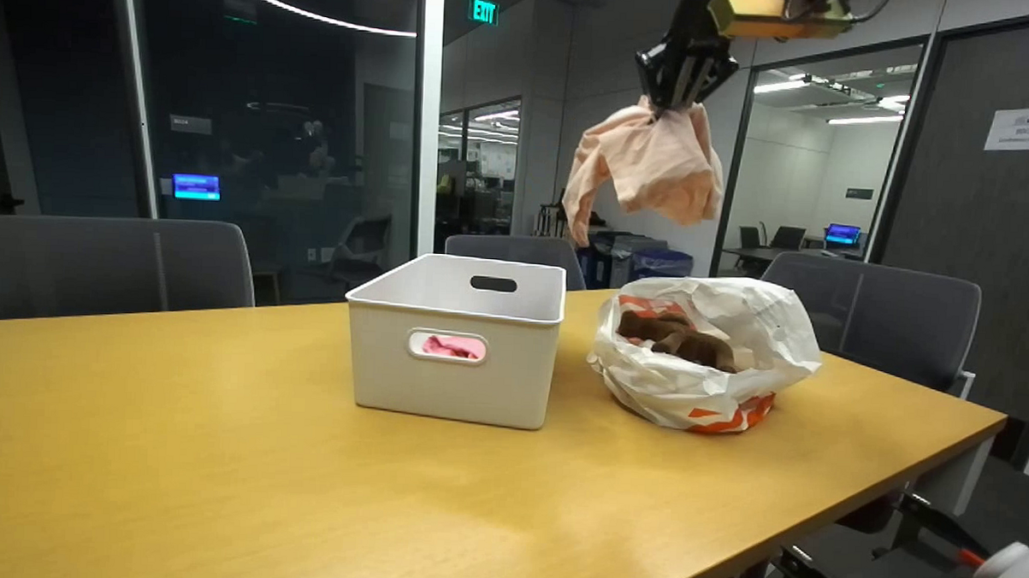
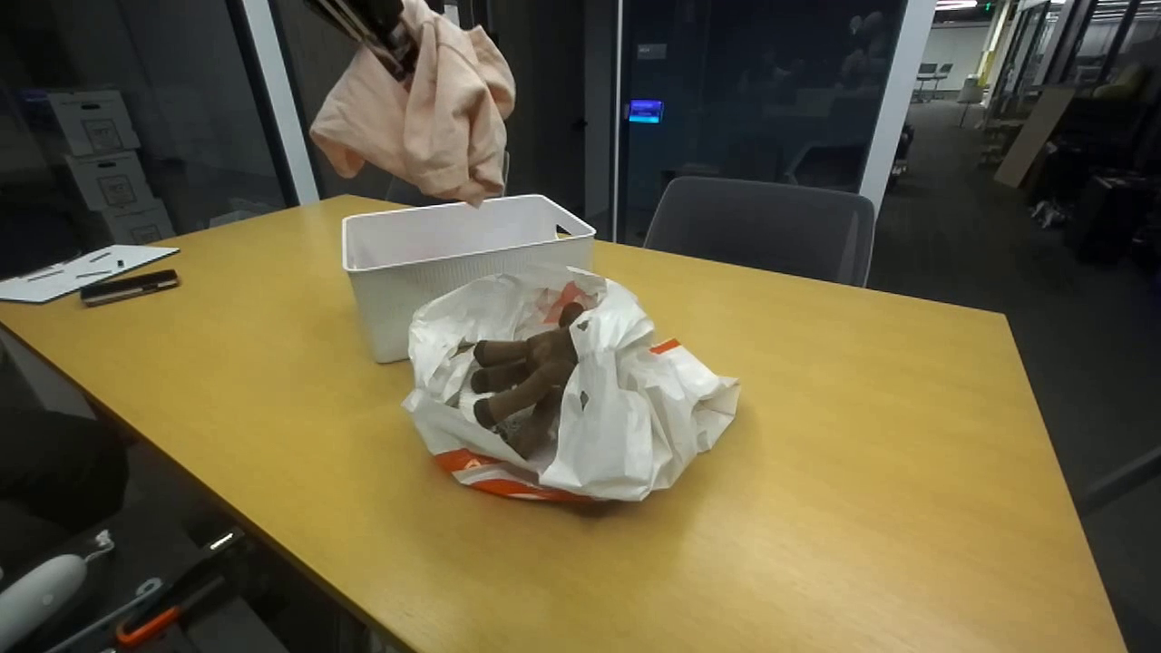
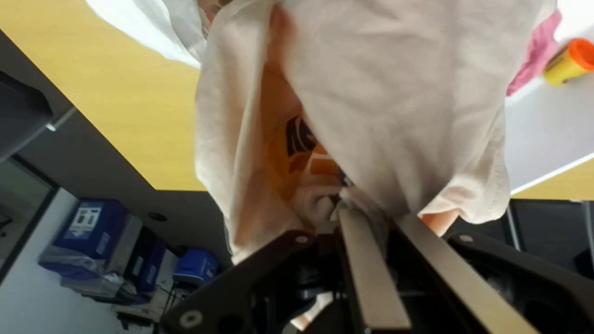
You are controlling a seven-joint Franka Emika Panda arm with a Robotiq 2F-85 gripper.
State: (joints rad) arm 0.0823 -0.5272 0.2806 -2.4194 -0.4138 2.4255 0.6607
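Note:
My gripper point(image 1: 672, 105) is shut on a peach cloth garment point(image 1: 647, 161), which hangs bunched above the table. In the wrist view the garment point(image 3: 385, 102) hides much of the scene; a dark and orange print shows in its folds. The gripper's fingers point(image 3: 375, 215) pinch the cloth. In an exterior view the garment point(image 2: 435, 118) hangs above the white bin point(image 2: 385, 313). Pink cloth point(image 1: 452, 347) shows through the bin's handle slot. In the wrist view a yellow tub with an orange lid point(image 3: 568, 62) lies in the bin beside pink cloth point(image 3: 533, 60).
A crumpled white plastic bag point(image 1: 770, 332) stands open beside the bin, with a brown plush toy point(image 2: 531, 372) inside. Both are on the yellow table point(image 1: 218, 450). A paper point(image 2: 82, 272) and a dark marker-like object point(image 2: 130, 287) lie at a table edge. Chairs point(image 1: 104, 266) surround it.

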